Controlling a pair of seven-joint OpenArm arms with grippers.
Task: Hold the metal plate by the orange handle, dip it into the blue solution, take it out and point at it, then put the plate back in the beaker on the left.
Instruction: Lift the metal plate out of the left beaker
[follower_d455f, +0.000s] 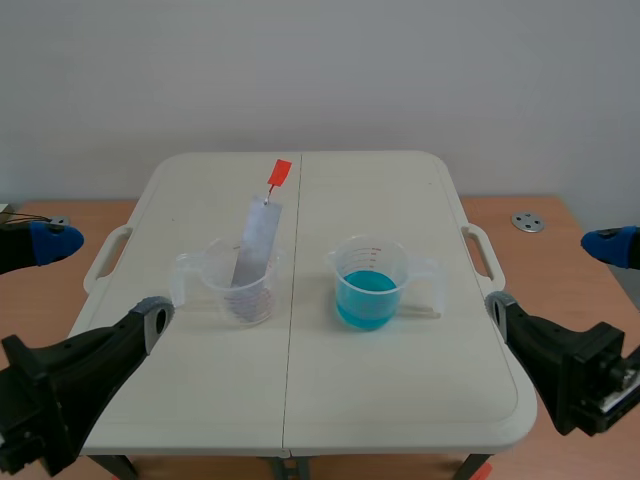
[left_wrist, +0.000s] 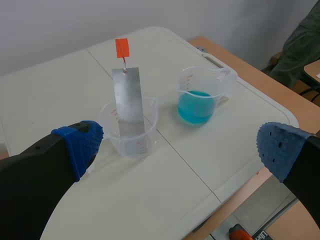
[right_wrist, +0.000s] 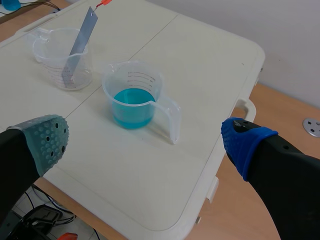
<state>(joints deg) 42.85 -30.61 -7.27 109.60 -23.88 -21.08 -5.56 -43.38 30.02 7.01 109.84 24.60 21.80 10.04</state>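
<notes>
**Both tools spread wide, plate standing in the left beaker**

The left tool (left_wrist: 178, 147) is hanging with its fingers spread wide and gripping nothing. Its two blue pads (left_wrist: 80, 142) are sitting well apart, low over the near edge of the table (left_wrist: 60, 85). The left beaker (left_wrist: 137, 145) is standing just ahead of it, closer to one finger than to the other. The right tool (right_wrist: 146, 141) is gaping in the same way and is also holding nothing. Its grey-green pad (right_wrist: 47, 140) and its blue one are lying far apart across the table's right edge. In the scene view both arms are coming in low at the sides, well apart from the beakers.

The plate (left_wrist: 129, 102), a thin grey metal strip, is standing in the left beaker. Its lower end is resting inside near the bottom, and its upper part is leaning on the rim and tilting away from the robot. The handle (left_wrist: 122, 48), a small orange tab, is sticking up from the plate's top end on a short wire, well above the rim.

The right beaker (left_wrist: 187, 82) is standing near the left one without touching it, on the other side of the table's centre seam. Both beakers are clear plastic with printed marks. The solution (left_wrist: 196, 106), bright blue, is filling the lower part of the right beaker. A small round metal disc (follower_d455f: 527, 222) is lying on the brown surface beyond the table's right side.
</notes>
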